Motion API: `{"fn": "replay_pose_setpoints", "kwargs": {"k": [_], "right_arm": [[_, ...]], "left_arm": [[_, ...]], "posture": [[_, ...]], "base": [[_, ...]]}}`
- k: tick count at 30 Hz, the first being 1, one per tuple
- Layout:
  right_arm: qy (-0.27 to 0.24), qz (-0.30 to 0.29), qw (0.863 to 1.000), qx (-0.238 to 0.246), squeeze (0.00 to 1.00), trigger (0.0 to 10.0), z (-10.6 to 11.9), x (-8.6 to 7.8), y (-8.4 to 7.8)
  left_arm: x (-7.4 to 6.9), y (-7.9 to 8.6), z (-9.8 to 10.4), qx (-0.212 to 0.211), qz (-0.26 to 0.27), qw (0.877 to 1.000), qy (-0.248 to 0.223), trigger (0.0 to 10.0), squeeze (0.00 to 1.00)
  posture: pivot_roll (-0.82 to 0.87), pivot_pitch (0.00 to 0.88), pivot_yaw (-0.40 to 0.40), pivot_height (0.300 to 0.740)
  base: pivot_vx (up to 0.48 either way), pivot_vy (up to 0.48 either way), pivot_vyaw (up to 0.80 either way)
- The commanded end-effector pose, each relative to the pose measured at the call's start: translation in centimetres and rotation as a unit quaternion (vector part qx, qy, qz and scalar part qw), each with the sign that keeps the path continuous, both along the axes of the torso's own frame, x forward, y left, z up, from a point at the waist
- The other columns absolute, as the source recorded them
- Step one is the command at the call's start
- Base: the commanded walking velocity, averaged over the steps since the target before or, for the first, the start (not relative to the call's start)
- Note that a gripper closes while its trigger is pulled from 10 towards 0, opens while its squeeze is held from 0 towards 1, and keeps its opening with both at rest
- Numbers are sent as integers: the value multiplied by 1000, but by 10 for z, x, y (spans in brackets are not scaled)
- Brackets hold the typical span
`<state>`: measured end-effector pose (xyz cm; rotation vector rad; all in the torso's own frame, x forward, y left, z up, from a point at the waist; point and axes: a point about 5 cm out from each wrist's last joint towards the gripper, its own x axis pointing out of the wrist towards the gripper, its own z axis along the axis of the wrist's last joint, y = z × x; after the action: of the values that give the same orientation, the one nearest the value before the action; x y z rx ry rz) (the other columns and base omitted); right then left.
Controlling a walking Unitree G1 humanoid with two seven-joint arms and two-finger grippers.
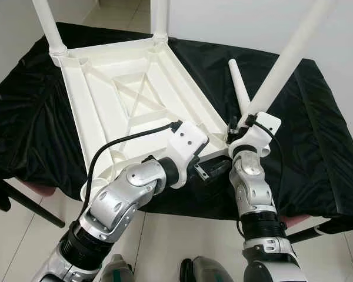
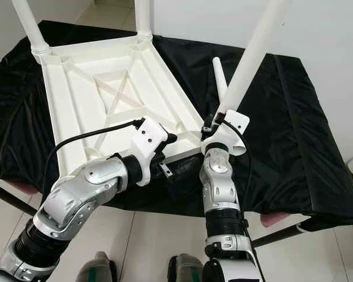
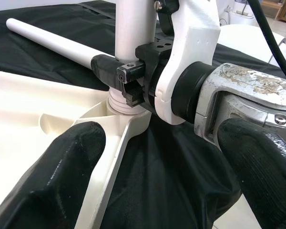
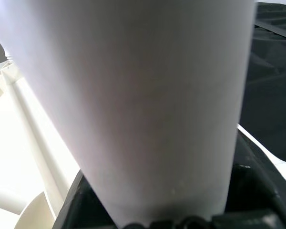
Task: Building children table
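Right gripper, jaws clamped on the white leg just above its threaded end at the near-right corner socket of the upturned tabletop, leg leaning up-right off vertical; left gripper w/ jaws open just beside.

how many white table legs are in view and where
4. Two legs stand in the upturned tabletop's far corners, one is held by the right gripper at the near corner, one lies loose on the black cloth.
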<state>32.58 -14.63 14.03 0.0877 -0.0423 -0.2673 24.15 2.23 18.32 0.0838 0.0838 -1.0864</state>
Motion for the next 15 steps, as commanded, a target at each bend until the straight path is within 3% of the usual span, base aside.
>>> {"fn": "replay_pose_setpoints", "kwargs": {"k": [1,6,7,14,15], "right_arm": [[11,-19,1000,1,0,10000,-3,-3,-7],[17,-11,1000,1,0,10000,-4,-4,-4],[14,-2,1000,6,1000,10000,-3,-3,-6],[1,33,999,-8,1000,10000,1,2,-16],[-3,68,998,-16,1000,10000,2,5,-16]], "left_arm": [[-2,-3,-1,7,-21,1000,-1,10000,0],[-1,-3,-1,6,-21,1000,-1,10000,0],[-1,-2,-1,6,-21,1000,-2,10000,0],[-1,-2,0,7,-21,1000,-2,10000,0],[-1,-2,0,7,-21,1000,-2,10000,0]], "posture": [[-48,8,-58,740],[-49,7,-57,740],[-49,4,-55,740],[-48,5,-55,740],[-50,8,-53,740]], "base": [[0,0,0],[0,0,0],[0,0,0],[0,0,0],[0,0,0]]}}
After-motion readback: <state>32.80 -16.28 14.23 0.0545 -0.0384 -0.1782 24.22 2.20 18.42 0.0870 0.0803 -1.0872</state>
